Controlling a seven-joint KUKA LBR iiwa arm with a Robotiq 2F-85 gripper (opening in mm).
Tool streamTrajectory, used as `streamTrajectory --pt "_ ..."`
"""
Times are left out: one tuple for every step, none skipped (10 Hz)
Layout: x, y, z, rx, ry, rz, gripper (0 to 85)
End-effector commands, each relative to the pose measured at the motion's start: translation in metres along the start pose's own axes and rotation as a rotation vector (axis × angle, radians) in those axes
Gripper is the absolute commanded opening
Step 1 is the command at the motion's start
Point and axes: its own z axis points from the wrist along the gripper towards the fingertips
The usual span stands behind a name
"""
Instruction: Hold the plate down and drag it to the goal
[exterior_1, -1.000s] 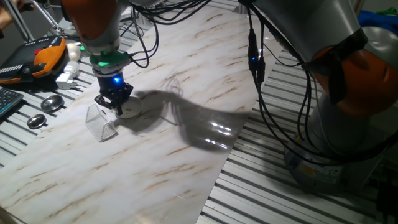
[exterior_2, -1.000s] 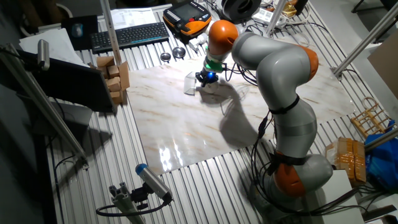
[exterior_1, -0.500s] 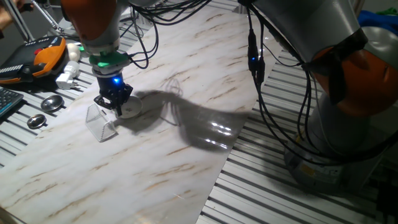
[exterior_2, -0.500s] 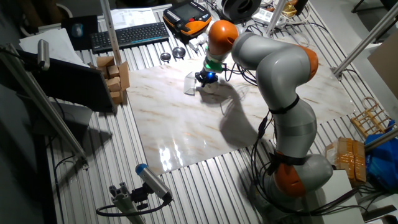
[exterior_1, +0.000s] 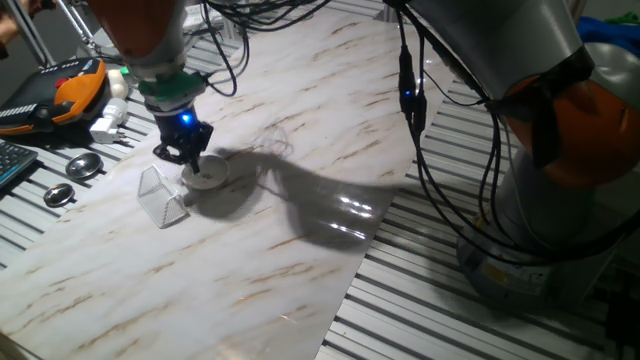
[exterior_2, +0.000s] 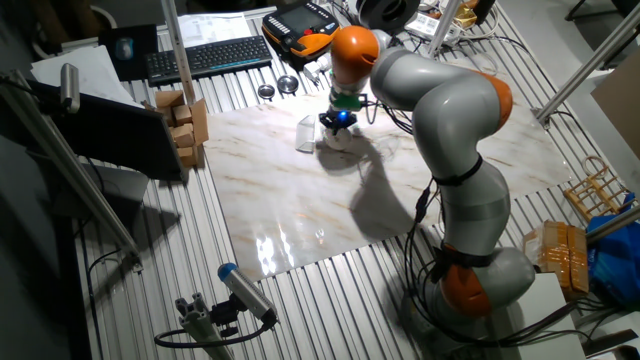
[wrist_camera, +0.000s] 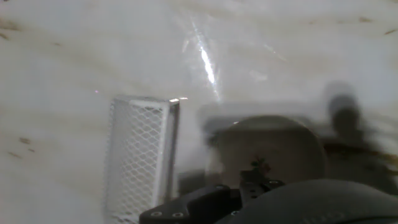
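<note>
The plate (exterior_1: 206, 179) is a small white dish on the marble board, just right of the goal (exterior_1: 161, 196), a white wire-mesh angled frame. My gripper (exterior_1: 187, 160) hangs just above the plate's left part, fingers together, holding nothing. In the other fixed view the gripper (exterior_2: 338, 126) is over the plate (exterior_2: 339, 139), with the goal (exterior_2: 306, 134) to its left. In the hand view the plate (wrist_camera: 273, 154) shows a reddish centre mark and lies right of the goal (wrist_camera: 139, 155); the dark fingers (wrist_camera: 249, 196) are blurred at the bottom.
Two grey metal discs (exterior_1: 84, 166) lie on the slatted table left of the marble board (exterior_1: 300, 150). An orange pendant (exterior_1: 70, 90) and a keyboard (exterior_2: 205, 55) sit beyond. Cables (exterior_1: 415, 120) hang from the arm at right.
My gripper has lifted off the plate and now sits slightly higher and back. The plate and goal stay where they were.
</note>
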Motion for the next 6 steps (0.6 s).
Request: streamTrajectory --pt "0.0 -0.009 -0.002 0.006 -0.009 -0.028 0.0" --pt "-0.001 -0.021 -0.002 0.008 -0.016 -0.052 0.0" --pt "-0.003 -0.03 -0.003 0.01 -0.019 -0.065 0.0" --pt "-0.004 -0.038 -0.003 0.016 -0.021 -0.066 0.0" --pt "-0.005 -0.046 -0.004 0.032 -0.021 -0.07 0.0" --pt "-0.005 -0.052 -0.001 0.035 -0.022 -0.072 0.0"
